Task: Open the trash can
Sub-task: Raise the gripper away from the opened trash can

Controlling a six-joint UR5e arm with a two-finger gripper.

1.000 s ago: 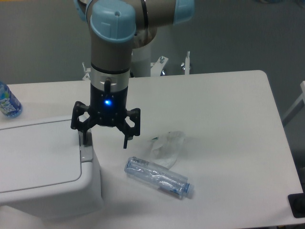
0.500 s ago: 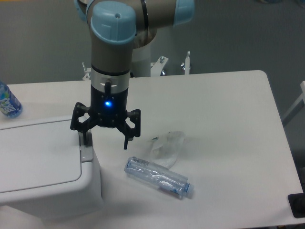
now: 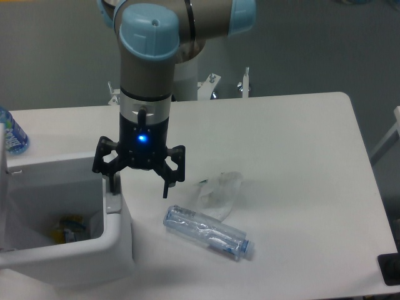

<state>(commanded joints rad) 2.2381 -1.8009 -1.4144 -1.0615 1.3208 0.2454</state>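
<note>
Trash can (image 3: 69, 250) at table's (image 3: 300, 156) front-left, interior exposed; rigid light plastic, likely best worked through the small push latch (image 3: 113, 202) on its right rim, where the spread, empty gripper (image 3: 139, 181) has one finger (image 3: 112, 181).

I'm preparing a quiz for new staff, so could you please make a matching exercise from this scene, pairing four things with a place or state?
Things:
1. trash can
2. clear bottle
3. gripper
4. blue-labelled bottle

Places or states:
A. fingers spread, one at the can's latch
B. lying on its side near the front of the table
C. lid up, inside showing
D. standing at the left edge, behind the can

Pairs: 1-C, 2-B, 3-A, 4-D
</note>
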